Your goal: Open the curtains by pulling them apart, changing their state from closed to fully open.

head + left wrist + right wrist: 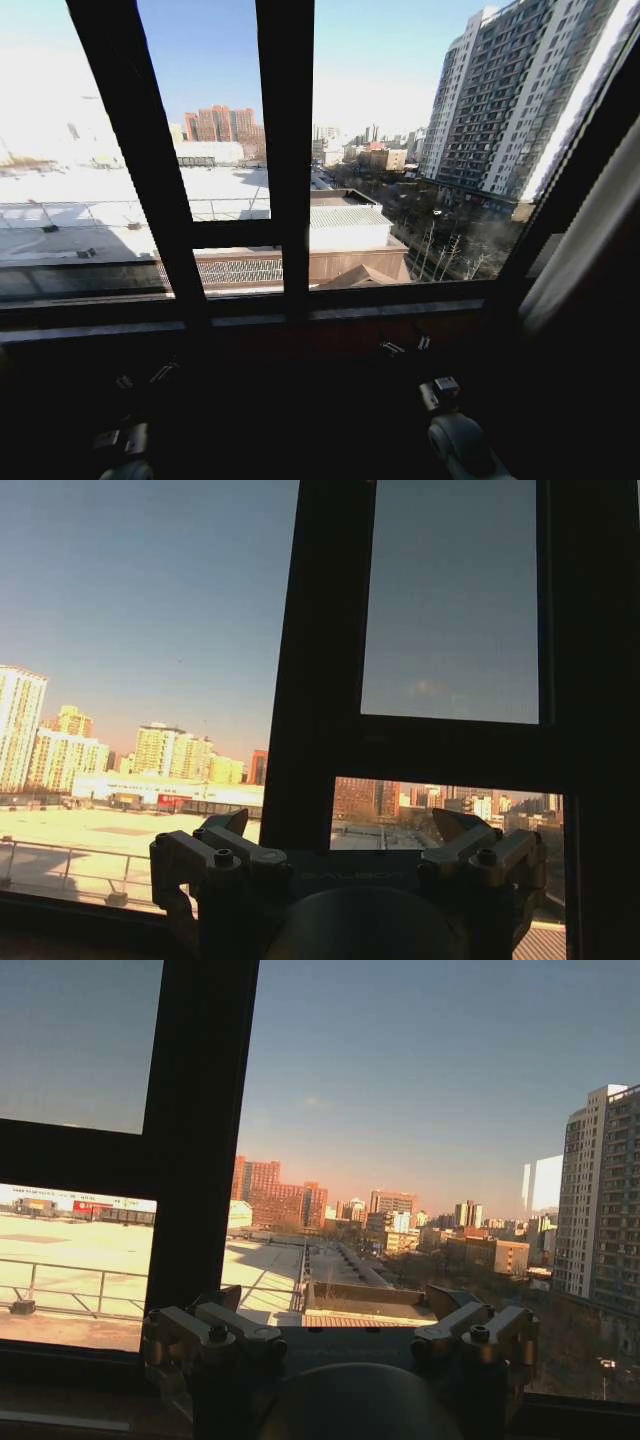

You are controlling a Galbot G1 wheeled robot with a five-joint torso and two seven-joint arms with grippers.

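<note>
The left gripper (340, 830) sits low before the window frame (285, 150), fingers (225, 825) spread apart and holding nothing. The glass is uncovered, showing rooftops and towers. The right gripper (335, 1305) is likewise low near the sill, its fingers (455, 1305) apart and empty. At the far right edge one bunched curtain (590, 225) hangs beside the frame.
</note>
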